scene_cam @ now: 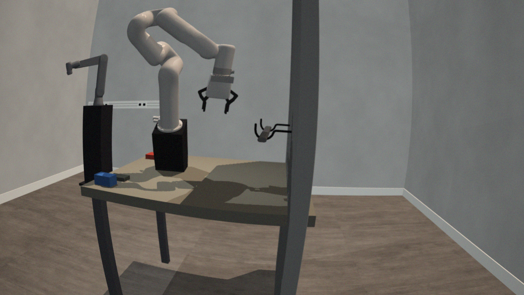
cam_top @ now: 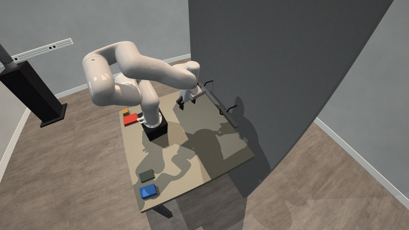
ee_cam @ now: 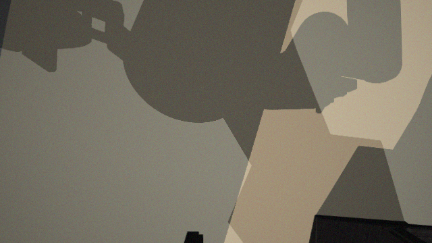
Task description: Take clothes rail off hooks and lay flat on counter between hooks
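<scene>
Hard, directional light, hard-edged overlapping shadows of the arm (cam_top: 148,68) and wall panel (cam_top: 271,71) fall across the counter (cam_top: 160,160) below the fingers, all sharp, with straight edges bowing near frame borders.

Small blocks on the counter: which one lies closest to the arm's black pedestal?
The red block, lying right beside the pedestal. The orange block sits just behind it; the grey and blue blocks lie at the near left corner.

Grey walls (scene_cam: 366,91), wood-plank floor (scene_cam: 366,249)
</scene>
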Robot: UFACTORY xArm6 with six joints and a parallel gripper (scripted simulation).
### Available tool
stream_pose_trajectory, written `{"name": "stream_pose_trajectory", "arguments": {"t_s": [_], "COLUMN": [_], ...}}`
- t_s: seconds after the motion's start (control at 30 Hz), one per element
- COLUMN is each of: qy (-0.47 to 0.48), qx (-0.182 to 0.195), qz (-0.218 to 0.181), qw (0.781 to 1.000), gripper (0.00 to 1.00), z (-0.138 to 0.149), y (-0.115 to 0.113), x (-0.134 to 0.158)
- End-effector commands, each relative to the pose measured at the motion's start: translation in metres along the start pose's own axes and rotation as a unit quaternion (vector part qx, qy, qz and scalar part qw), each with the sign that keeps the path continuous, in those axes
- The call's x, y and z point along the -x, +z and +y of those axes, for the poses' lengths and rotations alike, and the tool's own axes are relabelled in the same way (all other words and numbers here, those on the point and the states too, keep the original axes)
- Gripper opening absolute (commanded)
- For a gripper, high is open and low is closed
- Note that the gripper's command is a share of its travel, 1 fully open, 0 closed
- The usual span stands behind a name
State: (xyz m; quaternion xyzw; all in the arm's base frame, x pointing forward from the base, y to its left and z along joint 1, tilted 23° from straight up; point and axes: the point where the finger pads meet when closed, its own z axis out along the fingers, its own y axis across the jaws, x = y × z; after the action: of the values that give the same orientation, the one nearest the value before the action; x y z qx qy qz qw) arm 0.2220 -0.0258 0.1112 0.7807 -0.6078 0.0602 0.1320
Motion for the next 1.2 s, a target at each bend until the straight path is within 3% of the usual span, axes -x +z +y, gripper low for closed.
{"name": "stream_pose_trajectory", "arguments": {"t_s": [0.0,0.2,1.17], "qy": [0.065,0.136,0.136], "qx": [-0.016,-0.053,-0.053], "qz": [0.042,0.067,0.067], "qw": [0.997,0.987,0.987], "gripper": [1.0,1.0,1.0], "z": [-0.007,-0.014,-0.049], "y": [-0.008,-0.018,-0.016], "x": [0.006,0.014,0.005]}}
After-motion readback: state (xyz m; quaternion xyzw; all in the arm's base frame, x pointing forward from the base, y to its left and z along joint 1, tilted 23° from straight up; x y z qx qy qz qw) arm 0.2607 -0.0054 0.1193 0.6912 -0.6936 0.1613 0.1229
